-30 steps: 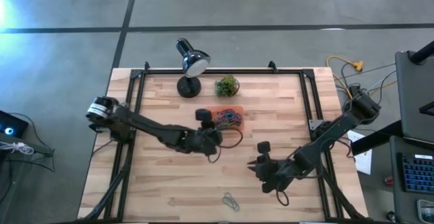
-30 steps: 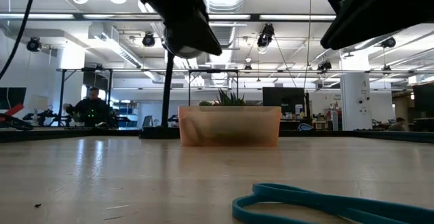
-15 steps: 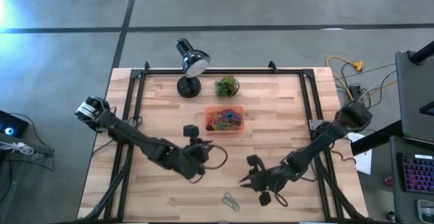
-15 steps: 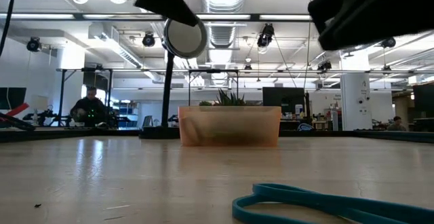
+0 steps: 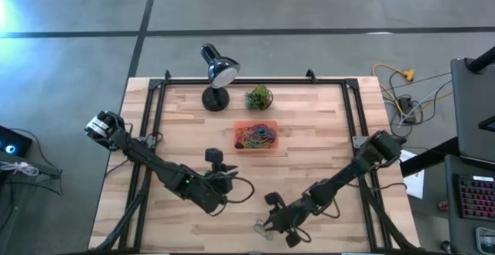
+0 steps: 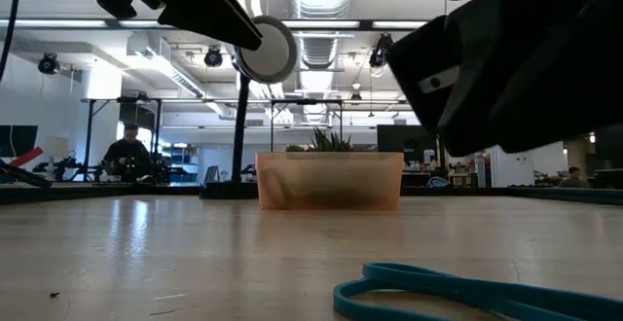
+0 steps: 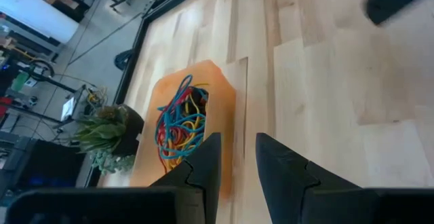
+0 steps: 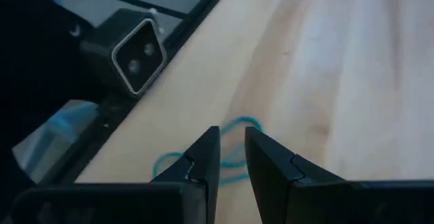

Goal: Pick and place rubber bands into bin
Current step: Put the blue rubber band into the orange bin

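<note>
The orange bin (image 5: 274,148) sits mid-table with a tangle of rubber bands (image 5: 256,135) inside; it also shows in the left wrist view (image 7: 227,108) and the low view (image 6: 329,181). One teal rubber band (image 5: 264,229) lies flat on the wood near the table's near edge (image 8: 239,125) (image 6: 458,287). My right gripper (image 5: 267,222) (image 8: 232,146) hovers just above this band, fingers slightly apart and slanting down, holding nothing. My left gripper (image 5: 228,176) (image 7: 237,157) hangs open on the bin's near-left side, pointing toward the bin, with nothing between its fingers.
A black desk lamp (image 5: 216,73) and a small green plant ball (image 5: 258,97) stand behind the bin at the far side. Black frame rails run along the table's edges (image 5: 155,108). A small camera (image 8: 139,53) is mounted at the near edge, close to the teal band.
My left gripper has drawn back from over the bin toward the table's near-left. My right gripper has gone toward the near edge and left, has sunk and tipped downward, and now hangs over the teal rubber band. The band has not moved.
</note>
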Robot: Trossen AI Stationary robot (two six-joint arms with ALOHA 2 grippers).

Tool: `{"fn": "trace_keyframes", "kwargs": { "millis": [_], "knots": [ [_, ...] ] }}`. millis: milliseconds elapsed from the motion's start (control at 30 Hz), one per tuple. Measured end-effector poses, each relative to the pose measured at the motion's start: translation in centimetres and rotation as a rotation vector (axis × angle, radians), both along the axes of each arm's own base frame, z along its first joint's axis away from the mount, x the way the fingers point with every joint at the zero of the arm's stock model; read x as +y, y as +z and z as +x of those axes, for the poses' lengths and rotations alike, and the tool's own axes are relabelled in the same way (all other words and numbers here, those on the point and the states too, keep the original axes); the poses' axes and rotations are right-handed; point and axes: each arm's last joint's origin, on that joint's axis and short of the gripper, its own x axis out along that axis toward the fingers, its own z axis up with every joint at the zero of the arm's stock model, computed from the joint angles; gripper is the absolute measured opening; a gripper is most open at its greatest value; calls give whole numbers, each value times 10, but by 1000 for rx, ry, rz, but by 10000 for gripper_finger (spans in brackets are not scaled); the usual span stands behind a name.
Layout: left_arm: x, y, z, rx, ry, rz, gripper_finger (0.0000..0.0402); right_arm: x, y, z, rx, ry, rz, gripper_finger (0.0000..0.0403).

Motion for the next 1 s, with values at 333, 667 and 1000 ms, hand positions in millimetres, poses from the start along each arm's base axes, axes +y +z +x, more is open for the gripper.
{"fn": "trace_keyframes", "kwargs": {
  "millis": [333,667,1000],
  "knots": [
    [0,-1,0,3,-2,6,77,5,-23,13,89,-10,27,94],
    [0,-1,0,3,-1,8,77,-2,-21,12,133,-51,39,139],
    [1,-4,-2,11,-1,13,77,-3,-23,10,168,-69,42,141]
  ]
}}
